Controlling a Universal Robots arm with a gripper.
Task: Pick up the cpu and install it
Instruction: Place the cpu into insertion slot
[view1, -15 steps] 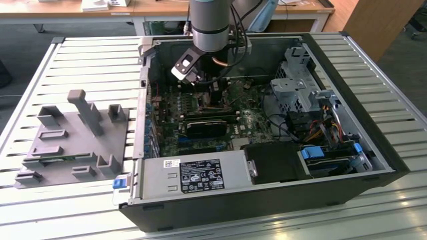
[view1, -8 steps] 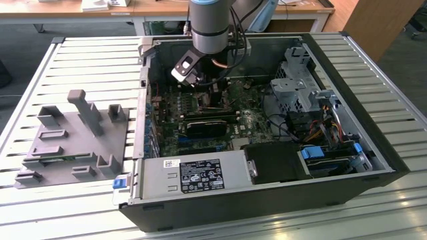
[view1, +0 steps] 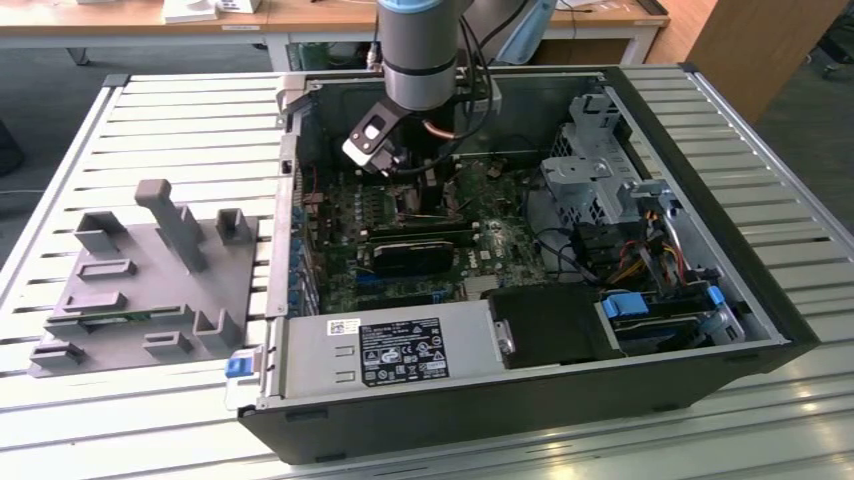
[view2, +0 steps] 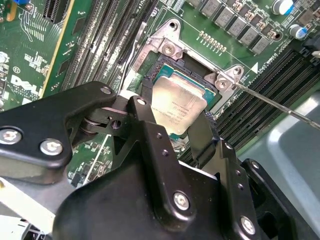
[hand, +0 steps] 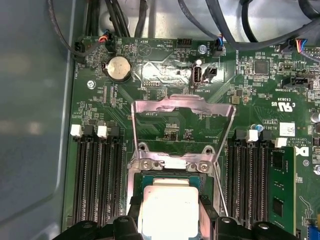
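1. Here's the cpu (view2: 177, 107) (hand: 167, 207) in both wrist views: a small flat square chip, silver-grey metal top, faint print, thin darker rim.
2. It lies roughly level, right over the open socket (view2: 172, 64) on the green board.
3. Two opposite edges are pinched by the gripper (view2: 174, 117).

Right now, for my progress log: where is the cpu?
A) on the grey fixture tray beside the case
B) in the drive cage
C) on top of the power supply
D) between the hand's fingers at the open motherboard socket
D: in the second wrist view the cpu sits between the fingers of the hand, over the socket.
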